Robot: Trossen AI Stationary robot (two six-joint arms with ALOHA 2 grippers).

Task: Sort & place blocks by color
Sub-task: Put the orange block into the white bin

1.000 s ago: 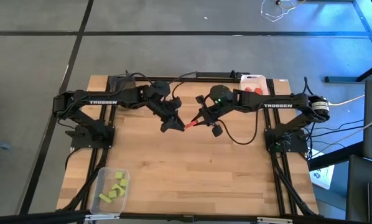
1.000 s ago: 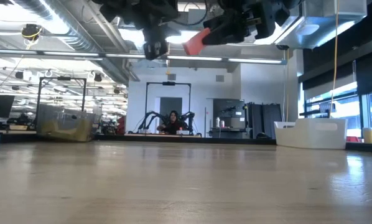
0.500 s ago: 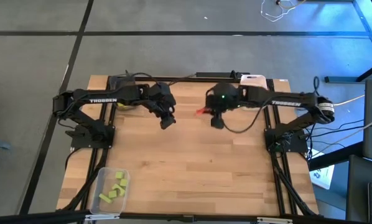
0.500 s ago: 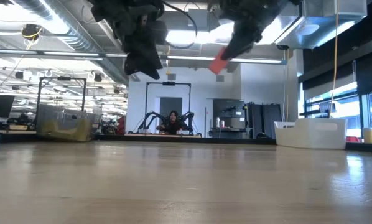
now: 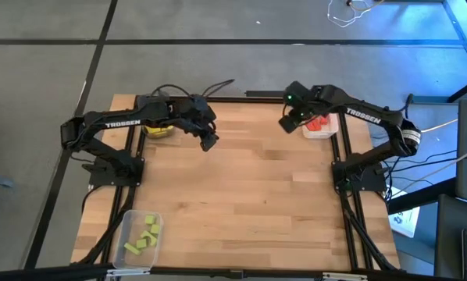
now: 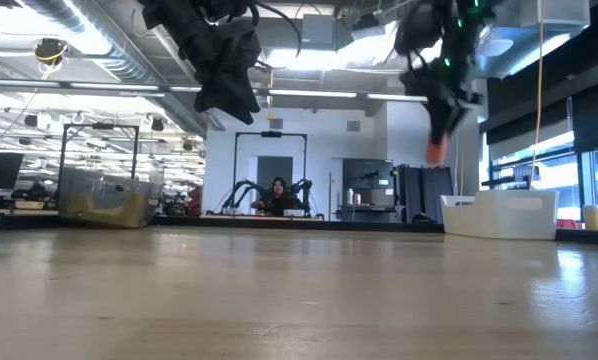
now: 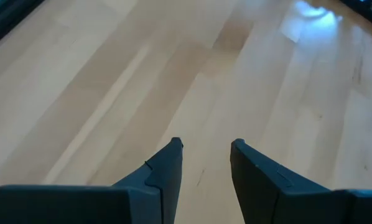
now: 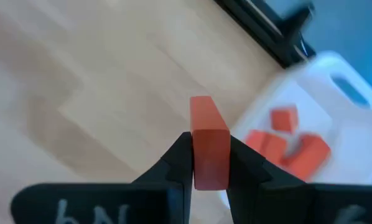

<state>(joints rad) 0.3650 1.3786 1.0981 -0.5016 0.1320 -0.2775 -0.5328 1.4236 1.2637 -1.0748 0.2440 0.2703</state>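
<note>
Gripping a red block, the right end effector hangs beside the white tray; left end effector parted, empty.

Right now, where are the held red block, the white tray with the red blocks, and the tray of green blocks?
held red block (image 8: 209, 151): right wrist view, on its front face between the right gripper's fingers.
white tray (image 8: 354, 158): right wrist view, on its bare floor.
tray of green blocks (image 5: 129, 223): high view, on its clear rim.
</note>
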